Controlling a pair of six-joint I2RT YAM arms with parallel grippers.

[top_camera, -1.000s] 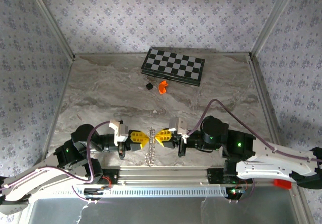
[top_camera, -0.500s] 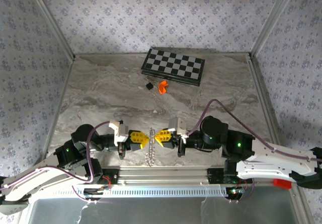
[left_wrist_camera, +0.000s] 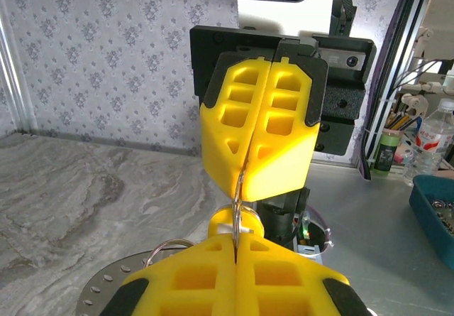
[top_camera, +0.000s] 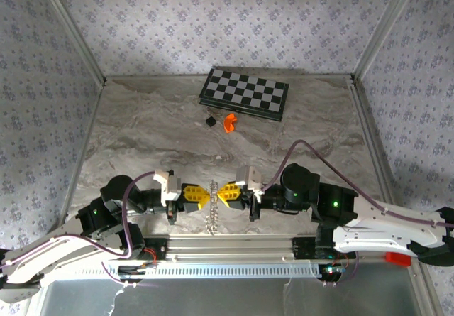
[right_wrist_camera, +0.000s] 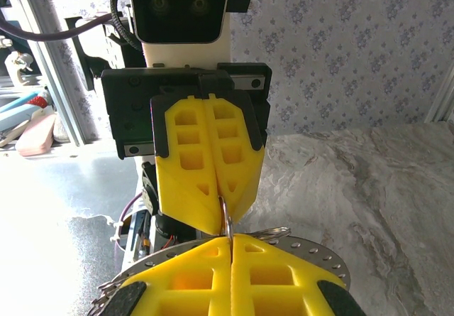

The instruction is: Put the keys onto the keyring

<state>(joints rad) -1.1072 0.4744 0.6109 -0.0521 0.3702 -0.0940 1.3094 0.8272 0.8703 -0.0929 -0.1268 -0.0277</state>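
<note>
Left gripper (top_camera: 203,196) and right gripper (top_camera: 221,194) are both clenched, tips nose to nose at the near-centre edge of the grey marbled table (top_camera: 142,145). The stiff silvery metal keyring (top_camera: 211,215), a round disc with holes round its rim, is between them. In both wrist views a thin wire of it runs into each pair's finger seam, so I read both as pinching the keyring. The disc reaches toward the near edge. I can't pick out the tiny yellow-orange key against the yellow fingers, so I can't tell where it is.

Step in hand looks like the threading itself. My take:
- Fix 1 gripper as the anchor and move only the other, in small increments.
- Hold the 2 tip seams on 1 axis, since any twist will likely pop the wire out of a pinch.
- Don't pull apart hard.
- Watch the wrist views. The top view is too coarse for this.

Count:
- 2 grippers
- 1 keyring
- 0 keys confirmed
- 1 black-and-white folding chessboard (top_camera: 245,94), far centre
- 1 bright orange curved plastic piece (top_camera: 230,123), just near of the chessboard
- 1 small black cube (top_camera: 210,121), left of the orange piece
</note>
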